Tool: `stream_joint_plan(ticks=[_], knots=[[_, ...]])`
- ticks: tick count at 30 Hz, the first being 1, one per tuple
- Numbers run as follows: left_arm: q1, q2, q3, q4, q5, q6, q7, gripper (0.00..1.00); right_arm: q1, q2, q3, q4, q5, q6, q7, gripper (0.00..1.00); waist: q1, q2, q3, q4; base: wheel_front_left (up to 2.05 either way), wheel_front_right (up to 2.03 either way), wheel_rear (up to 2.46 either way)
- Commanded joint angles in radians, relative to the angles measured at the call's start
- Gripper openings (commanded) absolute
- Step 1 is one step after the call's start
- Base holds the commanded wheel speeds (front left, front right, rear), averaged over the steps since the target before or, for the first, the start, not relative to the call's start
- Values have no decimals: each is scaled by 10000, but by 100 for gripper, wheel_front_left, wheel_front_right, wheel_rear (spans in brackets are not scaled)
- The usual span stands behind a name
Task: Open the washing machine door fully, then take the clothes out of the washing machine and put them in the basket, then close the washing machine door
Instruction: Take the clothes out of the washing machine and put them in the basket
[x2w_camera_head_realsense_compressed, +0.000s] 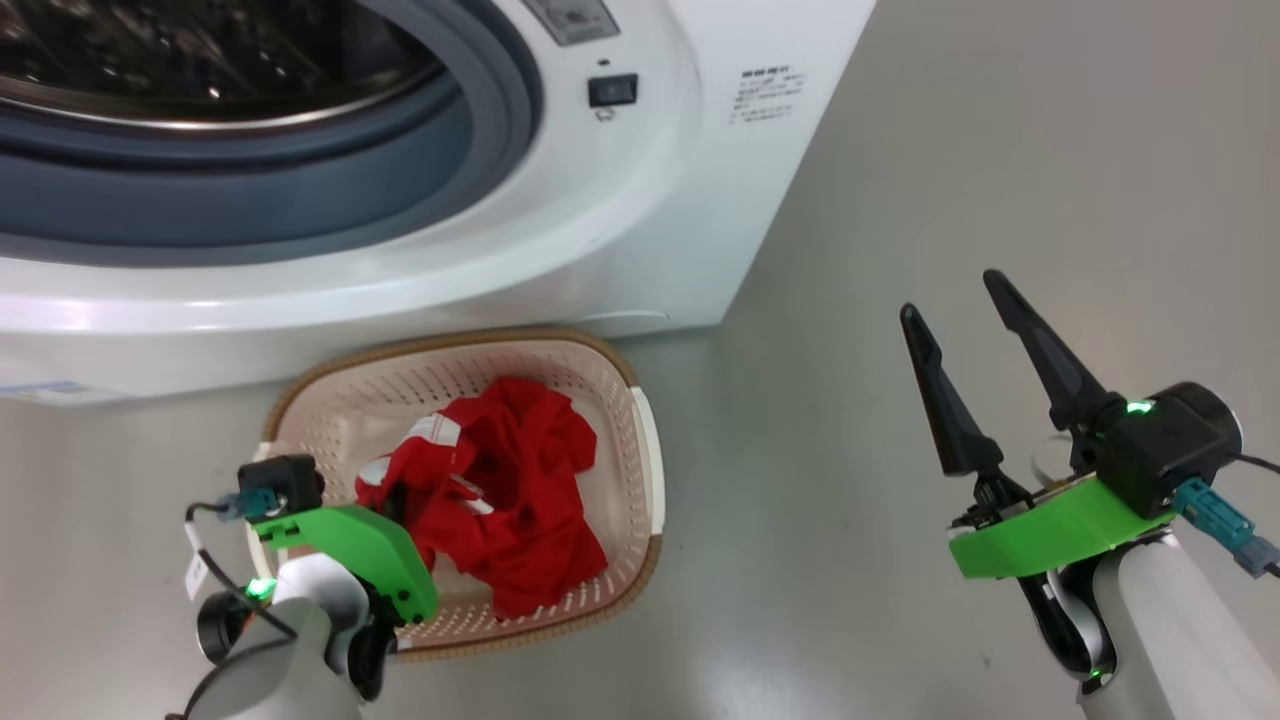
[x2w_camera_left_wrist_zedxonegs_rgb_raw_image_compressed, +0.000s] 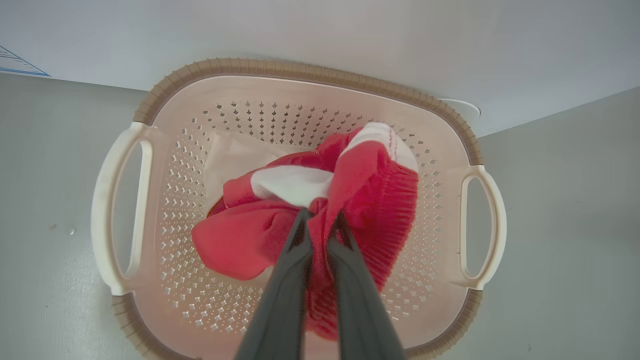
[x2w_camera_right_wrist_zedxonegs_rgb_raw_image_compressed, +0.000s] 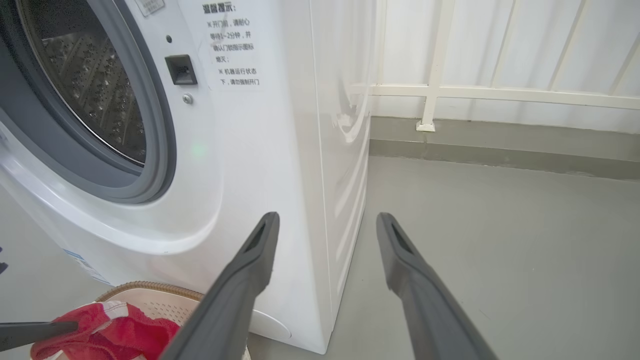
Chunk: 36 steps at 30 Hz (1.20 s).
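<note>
Clothes (x2w_camera_left_wrist_zedxonegs_rgb_raw_image_compressed: 367, 200), 1 red bundle, 1 basket (x2w_camera_left_wrist_zedxonegs_rgb_raw_image_compressed: 300, 67)

The left arm (x2w_camera_head_realsense_compressed: 300, 620) reaches down at the lower left of the head view. The left pincer (x2w_camera_left_wrist_zedxonegs_rgb_raw_image_compressed: 320, 217) points downward, its two dark fingers (x2w_camera_left_wrist_zedxonegs_rgb_raw_image_compressed: 285, 280) drawn almost together on a fold of the clothes (x2w_camera_left_wrist_zedxonegs_rgb_raw_image_compressed: 240, 240). At the lower right, the right pincer (x2w_camera_head_realsense_compressed: 950, 295) hovers above its pale forearm (x2w_camera_head_realsense_compressed: 1170, 620), spread wide and holding nothing.
</note>
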Motion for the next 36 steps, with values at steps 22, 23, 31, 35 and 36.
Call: stream_joint_plan(ticks=[22, 23, 31, 35, 36], knots=[[-889, 221, -6, 942, -250, 224, 465, 100, -706, 223, 117, -415, -118, 63, -63, 100, 0, -1, 1485, -648, 0, 0, 0], [-872, 217, 61, 946, -340, 220, 420, 100, -706, 234, 106, -389, -120, 63, -63, 100, 0, -1, 1427, -629, 0, 0, 0], [-783, 184, 99, 914, -651, -222, -229, 100, -635, 289, 125, -211, -59, 63, -63, 100, 0, -1, 818, -447, 0, 0, 0], [-655, 201, -99, 793, -540, -362, -1056, 100, -529, 338, 4, 9, -82, 63, -63, 100, 0, -1, 315, -337, 0, 0, 0], [-601, 208, -98, 772, -558, -385, -1197, 100, -501, 367, -47, 87, -104, 63, -63, 100, 0, -1, 174, -320, 0, 0, 0]])
